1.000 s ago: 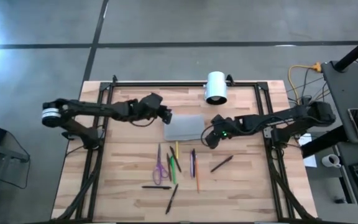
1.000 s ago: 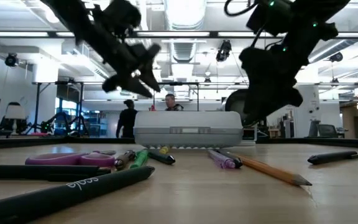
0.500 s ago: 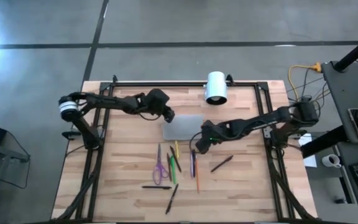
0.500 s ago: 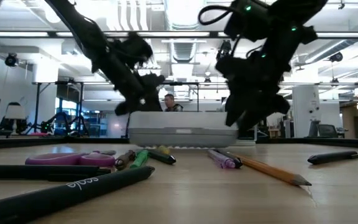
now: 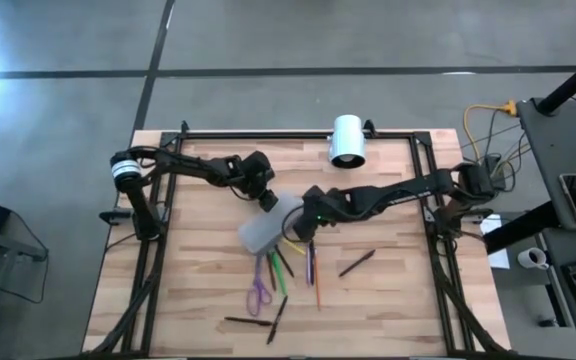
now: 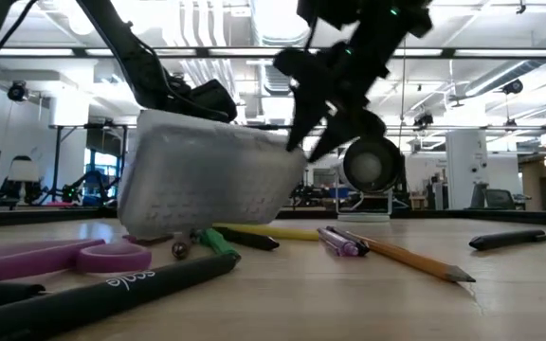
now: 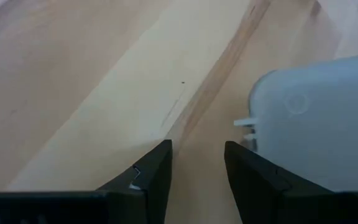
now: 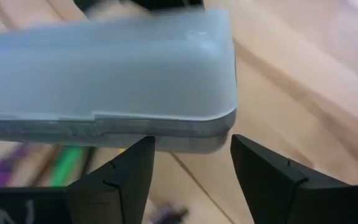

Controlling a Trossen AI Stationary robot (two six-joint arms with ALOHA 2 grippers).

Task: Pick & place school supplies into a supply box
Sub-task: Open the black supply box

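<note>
The translucent grey supply box (image 5: 266,228) stands tipped up, dotted face toward the near edge (image 6: 207,185), its lower edge resting on the far ends of the pens. My left gripper (image 5: 266,198) is open at its far upper edge (image 6: 207,99), and the box (image 7: 319,124) lies just outside one finger. My right gripper (image 5: 301,228) is open at the box's right end (image 6: 316,128). Purple scissors (image 5: 258,295), green and yellow pens (image 5: 280,262), an orange pencil (image 5: 317,285) and black pens (image 5: 356,263) lie nearer. My left gripper has the box's end (image 7: 260,124) beside the outer side of one finger (image 7: 247,168); whether they touch I cannot tell. My right gripper comes slanting steeply down from the table's right with open fingers (image 8: 129,165) at the box's seamed long edge, near its corner (image 8: 191,140). It pinches nothing, and the touch is hidden by the edge.
A white cylinder (image 5: 347,140) lies at the far edge of the table. Black pens (image 5: 248,322) lie near the front, one (image 6: 112,289) close to the low camera. A black frame rail (image 5: 268,132) borders the tabletop. Bare wood shows on the right (image 5: 388,290).
The left gripper came down and slightly toward the near edge, the right one sweeping left. The box slid toward the near left, turned about and tipped up from flat onto one long edge, over the pens. The scissors and a black pen were shoved nearer the front.
</note>
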